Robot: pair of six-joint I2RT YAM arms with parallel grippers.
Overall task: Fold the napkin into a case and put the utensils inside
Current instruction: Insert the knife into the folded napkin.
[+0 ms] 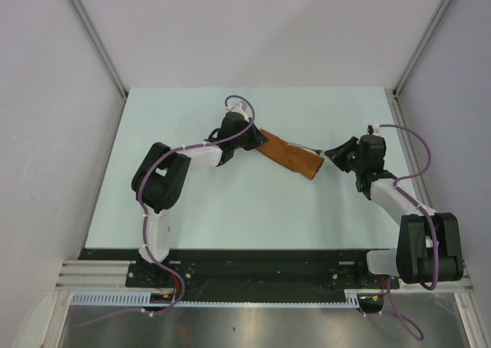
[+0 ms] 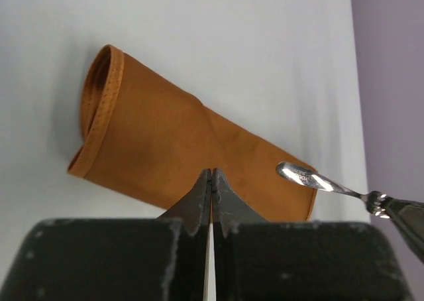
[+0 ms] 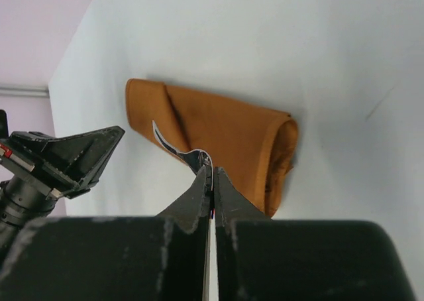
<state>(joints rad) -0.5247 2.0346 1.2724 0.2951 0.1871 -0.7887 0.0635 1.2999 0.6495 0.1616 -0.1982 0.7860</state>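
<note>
The rust-orange napkin lies folded as a narrow case (image 1: 290, 155) in the middle of the table. It also shows in the left wrist view (image 2: 165, 148) and the right wrist view (image 3: 225, 132). One end is a rolled opening (image 2: 99, 109). My right gripper (image 1: 335, 153) is shut on a thin shiny metal utensil (image 3: 173, 148), which is silver, not orange. Its handle (image 2: 311, 179) reaches over the case's right end. My left gripper (image 1: 259, 139) is shut at the case's left end, its tips (image 2: 212, 175) over the cloth's near edge. No other utensil shows.
The pale table top (image 1: 230, 202) is bounded by grey walls on the left, back and right. A black rail (image 1: 253, 256) runs along the near edge by the arm bases. The left gripper shows at the left of the right wrist view (image 3: 66, 158).
</note>
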